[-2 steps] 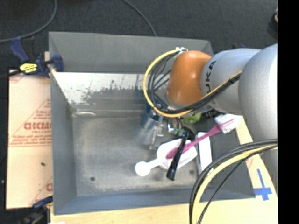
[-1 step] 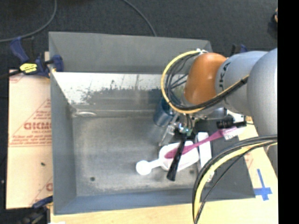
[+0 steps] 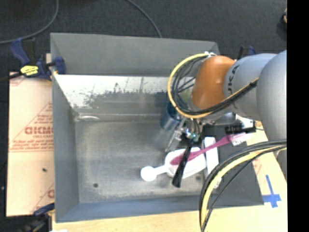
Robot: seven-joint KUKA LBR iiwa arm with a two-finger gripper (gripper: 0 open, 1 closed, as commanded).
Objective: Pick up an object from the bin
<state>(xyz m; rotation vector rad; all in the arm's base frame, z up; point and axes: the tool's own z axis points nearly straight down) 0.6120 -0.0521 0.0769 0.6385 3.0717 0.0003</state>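
My gripper (image 3: 187,135) hangs low at the right side of the bin, under the arm's wrist. Just below it a small cluster of things lies on the floor. A white plastic scoop (image 3: 157,172) points its round bowl to the left. Over the scoop's handle lies a magenta stick-like handle (image 3: 212,146), slanting up to the right. A thin black stick (image 3: 179,172) crosses them, leaning down to the left. My gripper is above the upper end of the black stick and the left end of the magenta handle.
The blue part (image 3: 169,114), partly hidden by the arm, left of the wrist belongs to my gripper. A white flat piece (image 3: 210,154) lies near the right wall. The bin's left half is bare floor.
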